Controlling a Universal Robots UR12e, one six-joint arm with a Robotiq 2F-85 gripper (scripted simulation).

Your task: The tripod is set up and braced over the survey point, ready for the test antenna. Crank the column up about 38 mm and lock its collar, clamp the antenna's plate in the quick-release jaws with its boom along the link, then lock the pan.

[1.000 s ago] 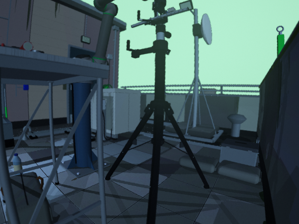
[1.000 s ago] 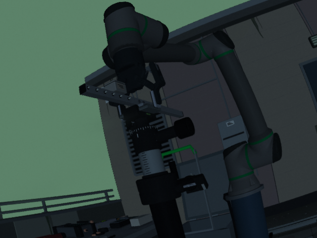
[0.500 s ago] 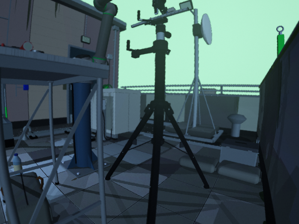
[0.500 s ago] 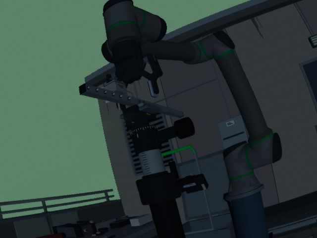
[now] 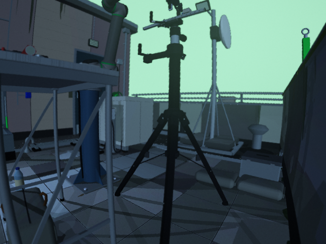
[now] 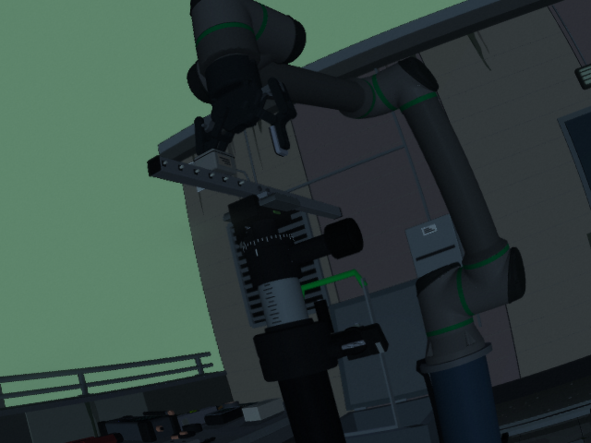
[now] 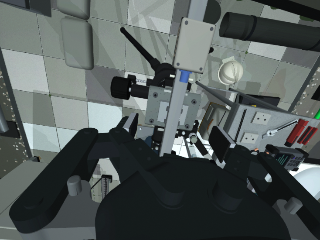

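The quick-release jaws are mostly hidden under the antenna's grey plate [image 7: 172, 108], which sits on the tripod head [image 6: 269, 238]. The boom [image 6: 243, 187] is a long grey bar lying across the head, tilted, with a pale box [image 7: 193, 45] at its far end. The silver column [image 6: 283, 300] shows a graduated section above the black collar [image 6: 291, 348]. A crank arm [image 5: 153, 55] sticks out at the collar. A black knob [image 6: 342, 238] juts from the head's side. My gripper [image 6: 243, 136] hovers just above the boom. It is open and holds nothing.
Behind the tripod stand a dish antenna on a mast [image 5: 215, 77] and a railing. Sandbags [image 5: 242, 182] lie on the tiled roof. A metal table [image 5: 50, 67] with tools stands to the left, next to my blue pedestal [image 5: 89, 136]. A dark wall [image 5: 316, 151] runs along the right.
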